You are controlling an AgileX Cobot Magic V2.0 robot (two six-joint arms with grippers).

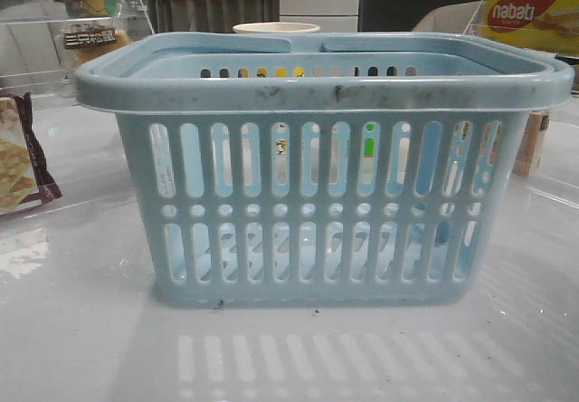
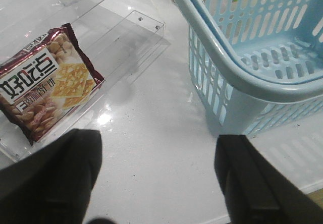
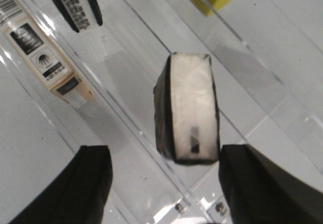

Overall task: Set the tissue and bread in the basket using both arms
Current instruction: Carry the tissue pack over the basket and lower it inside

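Fingers (image 2: 156, 178) (image 3: 166, 183) of both arms wide apart, holding nothing; pale blue basket (image 1: 326, 81) bare inside.

The glossy white counter (image 1: 81, 330) carries the pale blue basket (image 1: 317, 212) at its middle, with a maroon-edged cracker packet (image 1: 18, 162) on a clear acrylic tray (image 2: 126, 37) to the left and a tan carton (image 1: 532, 144) just right of the basket.
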